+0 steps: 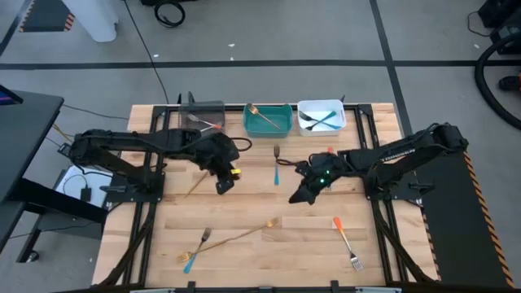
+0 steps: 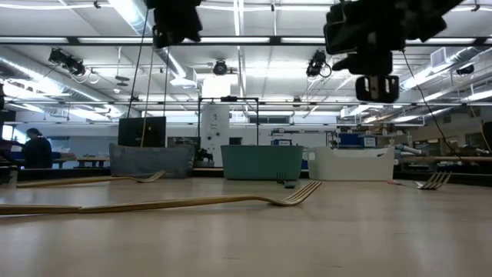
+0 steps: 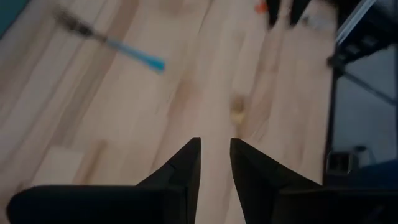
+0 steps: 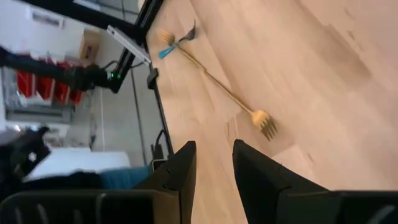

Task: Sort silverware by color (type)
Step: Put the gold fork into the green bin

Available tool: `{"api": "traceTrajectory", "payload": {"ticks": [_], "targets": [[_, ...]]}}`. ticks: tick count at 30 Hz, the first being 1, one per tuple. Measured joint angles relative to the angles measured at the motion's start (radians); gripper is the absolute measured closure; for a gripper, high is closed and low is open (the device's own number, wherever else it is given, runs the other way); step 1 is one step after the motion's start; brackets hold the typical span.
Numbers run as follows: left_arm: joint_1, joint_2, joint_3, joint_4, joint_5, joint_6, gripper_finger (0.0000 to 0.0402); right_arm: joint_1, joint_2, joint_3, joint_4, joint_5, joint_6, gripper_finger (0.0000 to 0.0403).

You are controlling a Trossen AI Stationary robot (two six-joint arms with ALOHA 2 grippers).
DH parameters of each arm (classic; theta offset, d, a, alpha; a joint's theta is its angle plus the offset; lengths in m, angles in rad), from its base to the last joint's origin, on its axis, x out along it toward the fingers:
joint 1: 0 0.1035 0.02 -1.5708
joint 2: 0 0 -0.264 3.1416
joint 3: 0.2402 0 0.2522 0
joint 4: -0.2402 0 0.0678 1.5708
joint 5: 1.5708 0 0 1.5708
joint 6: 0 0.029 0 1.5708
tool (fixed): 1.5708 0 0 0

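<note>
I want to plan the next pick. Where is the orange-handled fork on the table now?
In the high view, the orange-handled fork lies on the table's front right part, below the right gripper and right of the long gold fork.

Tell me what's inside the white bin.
The white bin holds blue-handled silverware, apparently two pieces crossed, seen from above. The low view shows only its wall, so nothing more can be told.
</note>
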Motion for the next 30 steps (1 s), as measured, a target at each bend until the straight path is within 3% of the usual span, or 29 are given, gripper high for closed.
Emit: {"api": "traceTrajectory", "payload": {"ticks": [9, 16, 24, 30], "targets": [[-0.095, 0.001, 0.000, 0.094, -0.094, -0.107, 0.0306, 0.127, 0.000, -0.213, 0.290, 0.234, 0.282, 0.0291], [-0.131, 0.022, -0.001, 0.101, -0.161, -0.131, 0.0306, 0.167, 0.044, -0.228, 0.362, 0.389, 0.341, 0.0291], [-0.137, 0.046, 0.000, 0.121, -0.162, -0.132, 0.0306, 0.181, 0.270, -0.228, 0.507, 0.398, 0.436, 0.0291], [-0.137, 0.065, -0.001, 0.104, -0.162, -0.132, 0.0306, 0.182, 0.429, -0.187, 0.679, 0.338, 0.442, 0.0290]]}}
